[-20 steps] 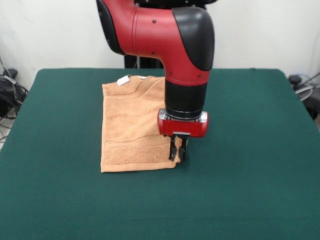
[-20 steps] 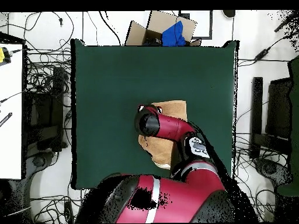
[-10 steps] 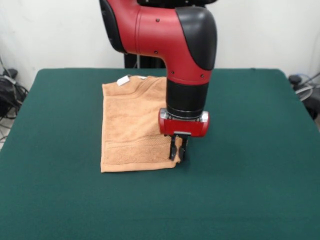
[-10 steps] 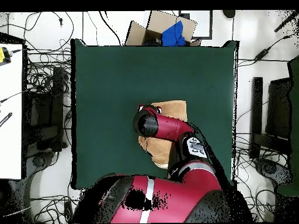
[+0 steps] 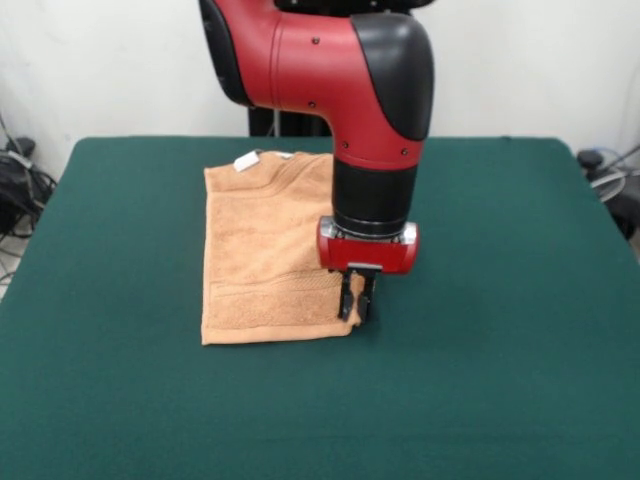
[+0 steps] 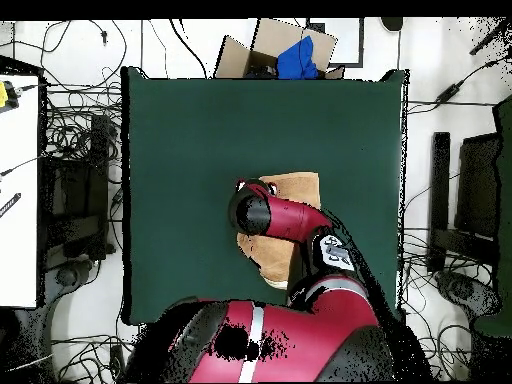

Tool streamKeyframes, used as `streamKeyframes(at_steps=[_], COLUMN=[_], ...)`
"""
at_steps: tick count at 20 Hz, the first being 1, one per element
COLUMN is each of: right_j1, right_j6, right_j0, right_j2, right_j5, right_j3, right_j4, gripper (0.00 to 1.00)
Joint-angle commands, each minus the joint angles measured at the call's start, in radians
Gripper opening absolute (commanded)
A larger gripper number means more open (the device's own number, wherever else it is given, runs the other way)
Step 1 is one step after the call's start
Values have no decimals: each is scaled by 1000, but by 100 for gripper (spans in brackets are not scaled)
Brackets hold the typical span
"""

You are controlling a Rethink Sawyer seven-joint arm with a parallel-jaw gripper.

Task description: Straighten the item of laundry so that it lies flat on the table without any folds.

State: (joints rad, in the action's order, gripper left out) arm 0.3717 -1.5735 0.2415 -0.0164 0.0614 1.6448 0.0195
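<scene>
Pinching the towel (image 5: 265, 250) corner at five o'clock, jaws closed narrow on it; next, I'd say, drag it out across the bench (image 5: 500, 300) to unfold.

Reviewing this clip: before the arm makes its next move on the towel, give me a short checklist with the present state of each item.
1. Gripper at the towel: ok, it is down at the near corner in the front view, at the towel's edge.
2. Grip on the cloth: cannot tell, the fingers look nearly together at the corner, but a firm pinch is not clear.
3. Towel flat and unfolded: not ok, it looks doubled over, lying as a narrow rectangle.
4. Room to spread: ok, bare green table lies beyond the gripper's side.
5. Tag edge: ok, it lies flat at the far end.
</scene>
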Motion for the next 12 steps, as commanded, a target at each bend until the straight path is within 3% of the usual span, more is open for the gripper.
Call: streamKeyframes(at_steps=[1, 12], right_j1=[-27, -7], right_j6=[-136, 81], right_j0=[-2, 184], right_j2=[-30, -71], right_j5=[50, 190], right_j3=[18, -84], right_j4=[12, 136], gripper=[0, 0])
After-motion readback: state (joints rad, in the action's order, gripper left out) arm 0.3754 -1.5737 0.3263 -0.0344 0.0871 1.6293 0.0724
